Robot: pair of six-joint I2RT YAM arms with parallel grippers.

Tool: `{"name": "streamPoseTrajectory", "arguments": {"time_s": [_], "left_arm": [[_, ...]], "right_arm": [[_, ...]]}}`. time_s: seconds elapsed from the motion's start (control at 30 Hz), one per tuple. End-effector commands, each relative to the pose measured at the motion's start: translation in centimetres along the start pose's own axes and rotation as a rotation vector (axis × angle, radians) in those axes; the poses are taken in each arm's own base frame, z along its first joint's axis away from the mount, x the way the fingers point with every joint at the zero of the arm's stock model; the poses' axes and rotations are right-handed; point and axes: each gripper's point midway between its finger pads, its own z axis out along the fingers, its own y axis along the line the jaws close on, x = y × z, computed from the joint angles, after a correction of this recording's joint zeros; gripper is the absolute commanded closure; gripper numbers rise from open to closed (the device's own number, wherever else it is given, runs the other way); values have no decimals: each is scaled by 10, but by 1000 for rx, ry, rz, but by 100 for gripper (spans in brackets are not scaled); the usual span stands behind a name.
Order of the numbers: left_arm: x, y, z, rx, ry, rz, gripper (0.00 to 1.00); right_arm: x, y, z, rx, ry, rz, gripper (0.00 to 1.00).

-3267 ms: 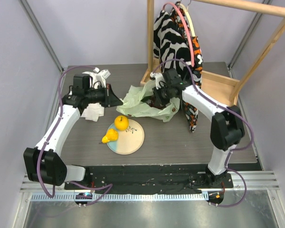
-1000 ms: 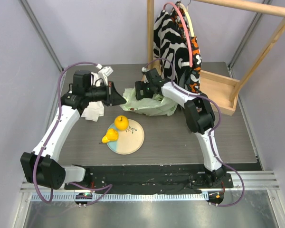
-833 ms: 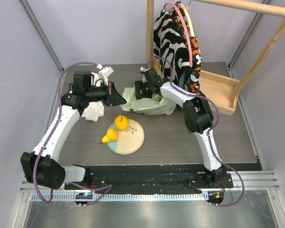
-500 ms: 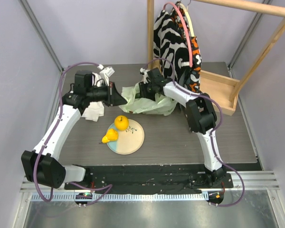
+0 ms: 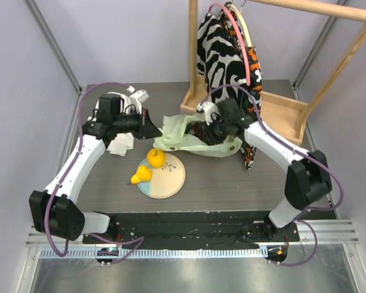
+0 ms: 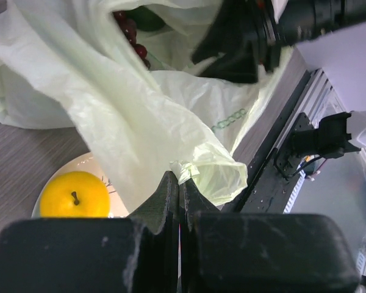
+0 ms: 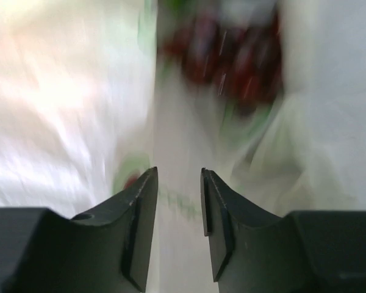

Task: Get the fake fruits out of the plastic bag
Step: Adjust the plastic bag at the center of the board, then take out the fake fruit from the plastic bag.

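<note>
The pale green plastic bag [image 5: 184, 139] lies crumpled behind the plate [image 5: 174, 183]. My left gripper [image 5: 149, 122] is shut on the bag's left edge [image 6: 189, 170] and holds it up. Inside the bag's mouth I see a dark red grape bunch [image 6: 132, 32] and part of a green fruit [image 6: 145, 18]. My right gripper [image 5: 202, 130] is at the bag's right side, pointing into it. In the blurred right wrist view its jaws [image 7: 178, 183] stand a little apart, with only bag film beyond them and the grape bunch [image 7: 232, 55] ahead. A yellow-orange round fruit [image 5: 156, 157] and a yellow pear [image 5: 141, 176] sit on the plate.
A wooden rack [image 5: 193, 55] with a black-and-white garment [image 5: 222, 46] stands at the back right, close behind the right arm. A white cloth [image 5: 119, 144] lies under the left arm.
The right arm has swung to the bag's left side and back, and its jaws have opened a little. The bag has shifted and spread. The left gripper keeps its hold.
</note>
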Motion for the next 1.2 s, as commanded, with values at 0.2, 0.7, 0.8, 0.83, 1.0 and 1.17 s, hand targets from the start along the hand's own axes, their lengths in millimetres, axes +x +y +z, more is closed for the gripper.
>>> {"name": "streamPoseTrajectory", "arguments": {"time_s": [0.2, 0.7, 0.8, 0.83, 1.0, 1.17], "left_arm": [[1, -7, -6, 6, -15, 53, 100], [4, -14, -10, 18, -26, 66, 100], [3, -14, -10, 19, -26, 73, 100], [3, -15, -11, 19, -21, 71, 100], [6, -12, -10, 13, -4, 78, 100], [11, -9, -8, 15, 10, 64, 100]], "right_arm": [[140, -4, -61, 101, 370, -270, 53], [16, -31, -18, 95, 101, -528, 41], [13, -50, 1, 135, 119, -510, 40], [8, -61, 4, 174, 109, -500, 40], [-3, -103, 14, 262, 104, -458, 39], [-10, -127, 19, 301, 104, -463, 36]]}}
